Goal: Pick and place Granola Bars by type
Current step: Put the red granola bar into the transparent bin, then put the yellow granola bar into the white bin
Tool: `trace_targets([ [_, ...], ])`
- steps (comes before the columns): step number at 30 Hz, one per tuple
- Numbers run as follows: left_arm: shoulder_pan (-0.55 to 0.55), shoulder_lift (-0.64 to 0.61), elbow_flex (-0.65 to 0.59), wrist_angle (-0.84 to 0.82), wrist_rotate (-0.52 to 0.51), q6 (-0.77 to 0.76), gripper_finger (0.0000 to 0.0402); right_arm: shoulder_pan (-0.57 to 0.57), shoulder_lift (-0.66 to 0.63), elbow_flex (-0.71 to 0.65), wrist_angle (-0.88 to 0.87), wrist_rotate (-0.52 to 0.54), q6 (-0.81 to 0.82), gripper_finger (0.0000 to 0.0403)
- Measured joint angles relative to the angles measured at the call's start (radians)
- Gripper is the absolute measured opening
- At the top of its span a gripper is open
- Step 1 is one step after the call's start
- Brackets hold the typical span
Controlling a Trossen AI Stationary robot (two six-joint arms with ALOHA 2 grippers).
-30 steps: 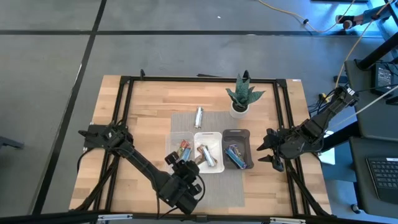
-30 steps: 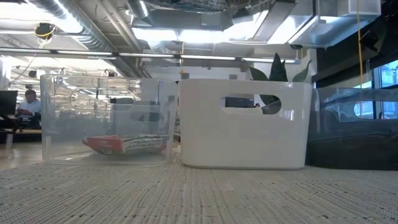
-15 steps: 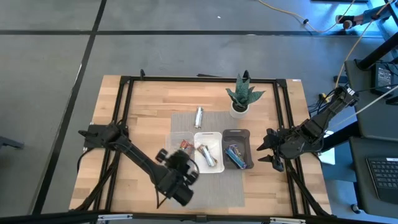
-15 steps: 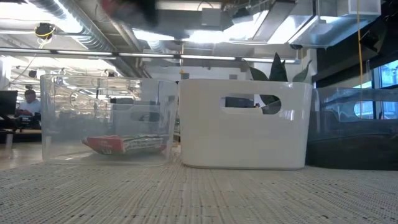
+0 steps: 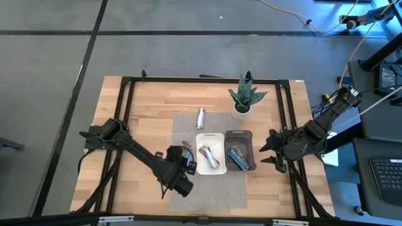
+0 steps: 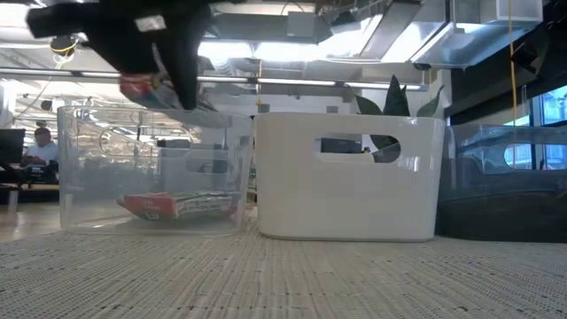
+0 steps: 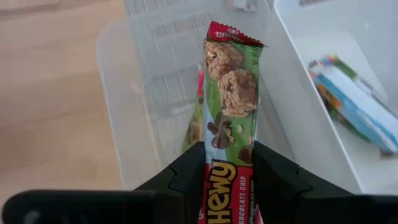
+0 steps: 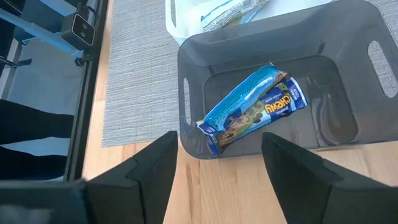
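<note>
three bins sit in a row at centre frame in the high view: a clear bin [image 5: 182, 150], a white bin [image 5: 211, 153] and a dark grey bin [image 5: 239, 149]. sorting appears well advanced. the clear bin holds a red-wrapped bar [image 6: 177, 206], the white bin holds silver and blue bars [image 5: 209, 157], and the grey bin holds blue chewy bars [image 8: 255, 107]. one silver bar [image 5: 201, 117] lies unsorted on the grey mat [image 5: 217, 188], above the bins in the high view.

the left pincer [image 7: 229, 180] is clamped on a green chocolate chip bar [image 7: 231, 118], suspended over the clear bin. release is judged to be the next step. the right pincer [image 8: 217, 162] stands open, idle beside the grey bin at right of frame.

the left wrist view alone shows the held bar's wrapper print. the low view alone shows it hanging above the clear bin's rim. the right wrist view alone shows the grey bin's contents clearly.
</note>
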Motion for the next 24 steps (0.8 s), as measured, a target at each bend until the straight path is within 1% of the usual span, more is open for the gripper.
trace_targets([
  [5, 0.060, 0.000, 0.000, -0.006, 0.002, 0.002, 0.0115, 0.000, 0.000, 0.000, 0.000, 0.000, 0.003, 0.0236],
  [8, 0.096, 0.000, 0.000, -0.007, 0.034, 0.025, 0.0117, 0.000, 0.000, 0.000, 0.000, 0.000, 0.013, 0.0236],
  [11, 0.119, 0.000, 0.000, -0.005, 0.037, 0.028, 0.0118, 0.000, 0.000, 0.000, 0.000, 0.000, 0.037, 0.0236],
  [20, 0.136, 0.009, -0.001, 0.012, 0.024, 0.034, 0.0119, 0.000, 0.000, 0.000, 0.001, 0.000, 0.054, 0.0236],
  [24, 0.133, -0.001, 0.010, -0.053, -0.019, 0.120, 0.0124, 0.000, 0.000, 0.000, 0.001, 0.000, 0.054, 0.0236],
])
